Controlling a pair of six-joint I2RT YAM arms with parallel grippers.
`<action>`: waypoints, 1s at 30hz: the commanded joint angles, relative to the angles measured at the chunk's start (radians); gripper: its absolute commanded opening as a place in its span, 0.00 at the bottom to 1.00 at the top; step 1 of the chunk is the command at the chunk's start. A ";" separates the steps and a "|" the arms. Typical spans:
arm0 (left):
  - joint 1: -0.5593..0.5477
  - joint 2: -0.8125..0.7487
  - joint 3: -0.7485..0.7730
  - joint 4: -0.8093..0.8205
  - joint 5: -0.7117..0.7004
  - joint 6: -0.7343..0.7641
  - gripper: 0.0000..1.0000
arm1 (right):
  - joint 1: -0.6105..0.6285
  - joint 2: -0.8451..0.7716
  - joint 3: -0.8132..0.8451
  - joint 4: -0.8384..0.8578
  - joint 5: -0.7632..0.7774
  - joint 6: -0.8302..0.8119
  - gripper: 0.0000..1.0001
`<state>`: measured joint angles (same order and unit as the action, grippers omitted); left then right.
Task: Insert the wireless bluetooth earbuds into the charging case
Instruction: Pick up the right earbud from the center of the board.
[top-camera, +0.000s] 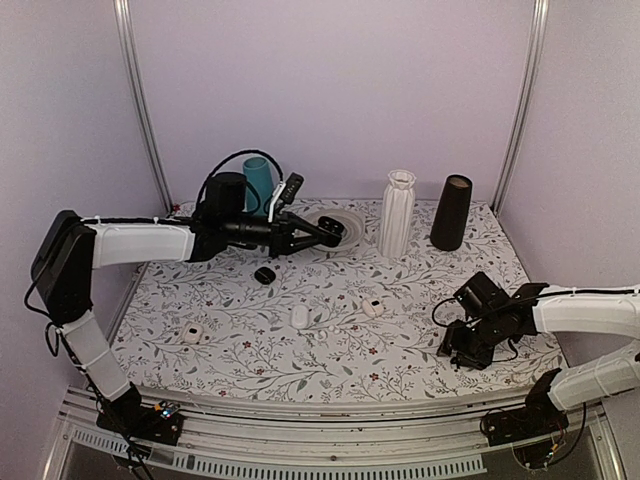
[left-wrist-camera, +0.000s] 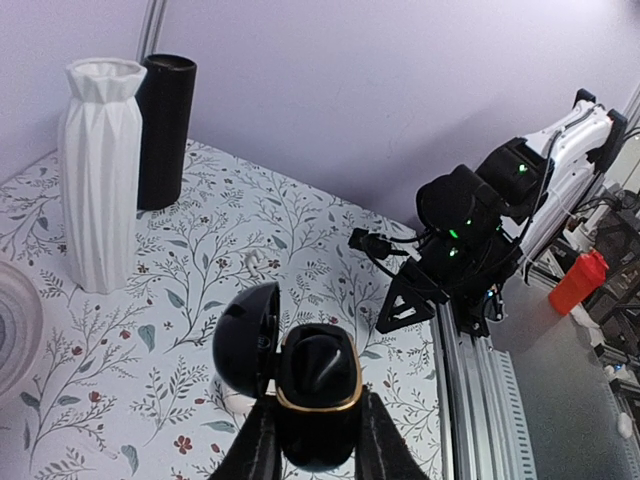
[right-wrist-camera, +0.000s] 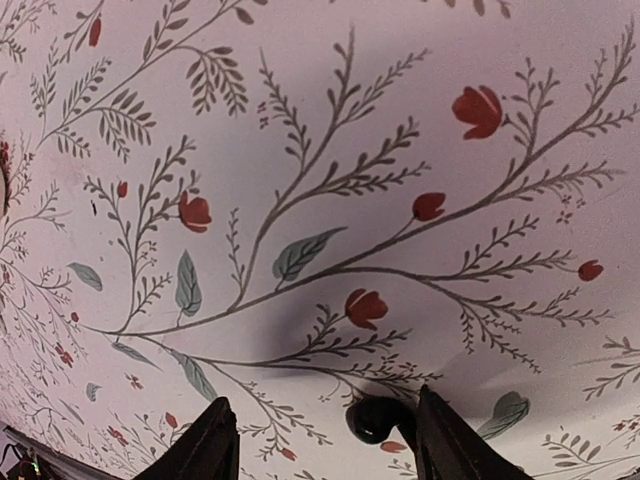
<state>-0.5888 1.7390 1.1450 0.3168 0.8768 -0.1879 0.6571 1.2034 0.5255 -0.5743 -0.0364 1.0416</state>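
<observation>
1. Table (top-camera: 420, 350): covered in a white cloth printed with grey twigs, green leaves and small red flowers.
2. White pleated vase (top-camera: 397, 214): upright near the far edge, right of centre.
3. Black tapered cylinder (top-camera: 451, 212): upright beside the vase on its right, toward the far right corner, not touching it.
4. Shallow white dish (top-camera: 355, 218): by the far edge, just left of the vase.
5. Teal cup (top-camera: 259, 183): at the far edge, left of centre, partly hidden.
6. Orange-red bottle (left-wrist-camera: 578, 282): off the table, past its near right corner.
7. Metal rail (top-camera: 330, 415): runs along the near edge.
</observation>
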 joint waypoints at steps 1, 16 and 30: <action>0.009 -0.037 -0.011 0.013 -0.006 0.014 0.00 | 0.064 0.049 0.024 0.024 -0.057 0.048 0.60; 0.009 -0.050 -0.016 0.008 -0.015 0.021 0.00 | 0.096 0.078 0.080 -0.106 0.090 0.161 0.43; 0.009 -0.053 -0.018 0.008 -0.019 0.021 0.00 | 0.094 0.161 0.134 -0.082 0.118 0.183 0.31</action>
<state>-0.5888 1.7248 1.1358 0.3164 0.8585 -0.1837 0.7559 1.3392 0.6296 -0.6571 0.0616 1.2156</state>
